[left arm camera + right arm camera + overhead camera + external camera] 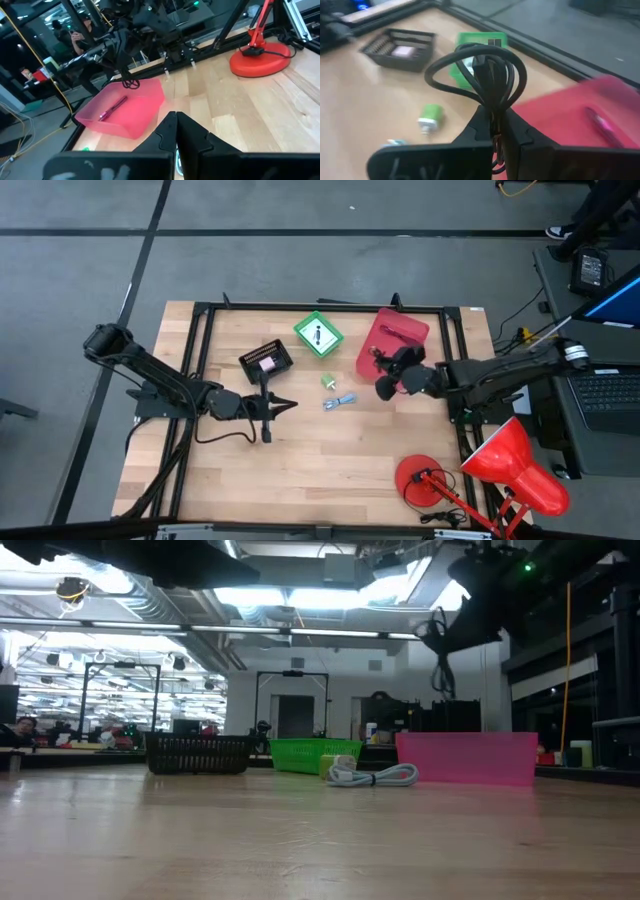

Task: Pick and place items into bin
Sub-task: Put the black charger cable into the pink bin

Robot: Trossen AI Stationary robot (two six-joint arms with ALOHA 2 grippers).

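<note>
My right gripper [495,125] is shut on a coiled black cable [485,75] and hovers at the pink bin's [392,340] near edge. A pink pen [600,122] lies in that bin. A small green piece [328,381] and a blue-grey cable [340,401] lie on the wood at mid-table. The green bin [318,334] holds a white card, and the black basket [266,362] holds a pink piece. My left gripper [275,408] is shut, with nothing between its fingers, left of centre above the table. My right gripper pinches the bundled strands of the black cable's coil [492,112] between its two fingers. It comes from the table's right, slanting down. The loops [470,65] stick out past the fingertips. The cable is lifted clear and hangs over the pink bin [131,82].
A red desk lamp [515,465], with its round base [420,480], stands at the near right corner. A black frame [200,360] runs along the table's left, far and right sides. Bare wood lies along the near middle of the table.
</note>
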